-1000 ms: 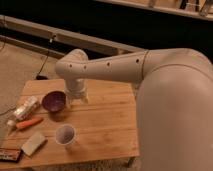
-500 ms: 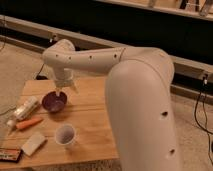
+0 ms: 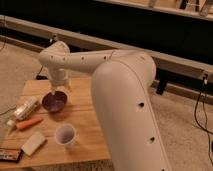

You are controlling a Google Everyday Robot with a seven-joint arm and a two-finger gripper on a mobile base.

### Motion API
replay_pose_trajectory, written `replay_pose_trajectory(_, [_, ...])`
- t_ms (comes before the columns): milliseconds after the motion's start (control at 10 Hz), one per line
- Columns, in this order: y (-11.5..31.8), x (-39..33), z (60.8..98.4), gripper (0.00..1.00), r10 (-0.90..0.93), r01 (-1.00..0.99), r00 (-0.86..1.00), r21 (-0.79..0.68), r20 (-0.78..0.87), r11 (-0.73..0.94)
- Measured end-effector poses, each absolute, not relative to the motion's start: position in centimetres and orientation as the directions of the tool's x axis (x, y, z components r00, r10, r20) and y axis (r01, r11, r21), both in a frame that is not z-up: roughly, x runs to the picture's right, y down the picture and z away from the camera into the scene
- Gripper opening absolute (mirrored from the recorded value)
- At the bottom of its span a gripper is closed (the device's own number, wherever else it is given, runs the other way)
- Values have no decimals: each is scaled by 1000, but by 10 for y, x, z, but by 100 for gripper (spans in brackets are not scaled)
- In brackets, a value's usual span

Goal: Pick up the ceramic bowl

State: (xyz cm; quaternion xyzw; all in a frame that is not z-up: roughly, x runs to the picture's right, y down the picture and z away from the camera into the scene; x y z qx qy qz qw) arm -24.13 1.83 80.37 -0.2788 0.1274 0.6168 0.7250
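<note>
Maroon ceramic bowl (image 3: 53, 103) on wooden table (image 3: 86, 125), tool (image 3: 56, 92) just over its rim.

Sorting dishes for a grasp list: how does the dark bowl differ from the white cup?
The bowl is dark purple; the cup is white. The bowl is wider, the cup narrower. The bowl sits farther back on the table, with the open tool just above its rim; the cup stands nearer the front edge, nothing over it. Both are round and upright.
</note>
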Motion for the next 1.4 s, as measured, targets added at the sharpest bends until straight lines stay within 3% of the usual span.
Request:
replay_pose_trajectory(1200, [80,-257,886,65,732,-976,153,-219,-664,5])
replay_pose_trajectory(1400, [81,-269,896,56,712,-969,162,-247,-683,-17])
